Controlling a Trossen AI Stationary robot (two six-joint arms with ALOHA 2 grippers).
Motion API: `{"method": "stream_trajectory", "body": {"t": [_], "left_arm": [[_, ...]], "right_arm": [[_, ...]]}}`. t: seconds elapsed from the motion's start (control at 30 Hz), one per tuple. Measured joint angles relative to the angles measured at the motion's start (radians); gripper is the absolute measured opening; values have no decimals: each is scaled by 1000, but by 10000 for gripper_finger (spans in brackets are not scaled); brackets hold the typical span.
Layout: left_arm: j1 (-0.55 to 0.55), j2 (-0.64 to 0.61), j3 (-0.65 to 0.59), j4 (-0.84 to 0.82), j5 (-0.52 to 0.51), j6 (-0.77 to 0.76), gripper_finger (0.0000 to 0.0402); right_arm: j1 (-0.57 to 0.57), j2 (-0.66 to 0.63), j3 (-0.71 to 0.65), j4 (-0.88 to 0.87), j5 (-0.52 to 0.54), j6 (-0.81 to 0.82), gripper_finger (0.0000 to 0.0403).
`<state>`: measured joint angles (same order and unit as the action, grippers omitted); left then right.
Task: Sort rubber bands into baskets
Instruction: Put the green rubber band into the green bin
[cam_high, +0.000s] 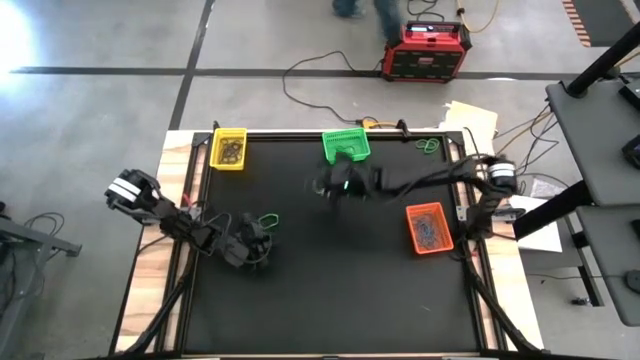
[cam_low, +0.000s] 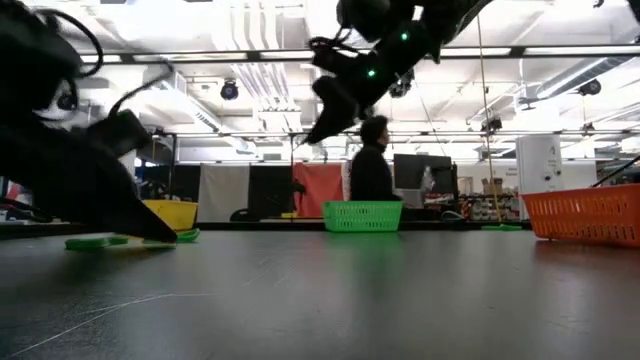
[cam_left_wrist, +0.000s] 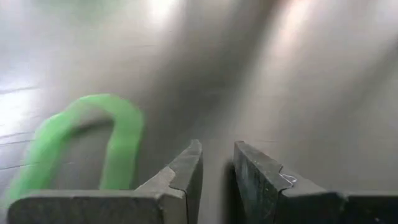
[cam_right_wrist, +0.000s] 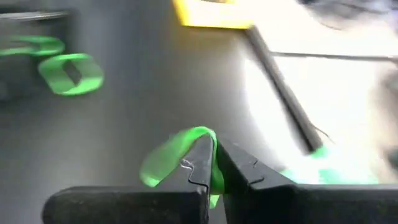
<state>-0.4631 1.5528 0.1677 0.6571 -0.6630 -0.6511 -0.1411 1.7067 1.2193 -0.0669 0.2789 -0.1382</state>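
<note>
High view gives you the layout: on the black table (cam_high: 330, 290) the yellow basket (cam_high: 229, 149) sits upper left, the green basket (cam_high: 345, 145) top centre, and the orange basket (cam_high: 428, 228) at right of centre. The yellow and orange ones hold a dark tangle of thin loops. A green rubber band (cam_high: 268, 218), a thin flat loop, lies on the mat left of centre, and another green band (cam_high: 428, 146) rests near the top right edge.

Your right gripper (cam_high: 332, 187) hangs just below the green basket, at picture centre. Look at the right wrist view: its fingers (cam_right_wrist: 202, 163) are pinched together on a bright green rubber band (cam_right_wrist: 177, 158), a soft translucent loop bulging out to one side.

Your left gripper (cam_high: 255, 240) is low on the mat at lower left, beside the green loop. In the left wrist view its fingers (cam_left_wrist: 186, 171) stand a narrow gap apart with nothing between them; the band (cam_left_wrist: 93, 146) lies alongside.
</note>
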Motion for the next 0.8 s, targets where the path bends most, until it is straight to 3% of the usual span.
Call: {"method": "stream_trajectory", "body": {"t": [0.13,0.2,0.3,0.47,0.6,0.8], "left_arm": [[-40,-2,6,133,54,100,77],[-60,-16,16,146,86,146,77],[-85,-45,39,153,128,184,77],[-120,-137,66,88,243,157,77],[-131,-256,96,-209,281,2,77],[-132,-384,247,-917,272,-225,77]], "right_arm": [[-164,-47,2,-69,-6,11,12],[-247,-42,0,-72,-85,41,12],[-352,-14,3,-54,-211,49,12],[-467,40,2,-63,-237,49,12],[-516,77,4,-52,-314,52,12],[-551,125,4,-48,-358,51,13]]}}
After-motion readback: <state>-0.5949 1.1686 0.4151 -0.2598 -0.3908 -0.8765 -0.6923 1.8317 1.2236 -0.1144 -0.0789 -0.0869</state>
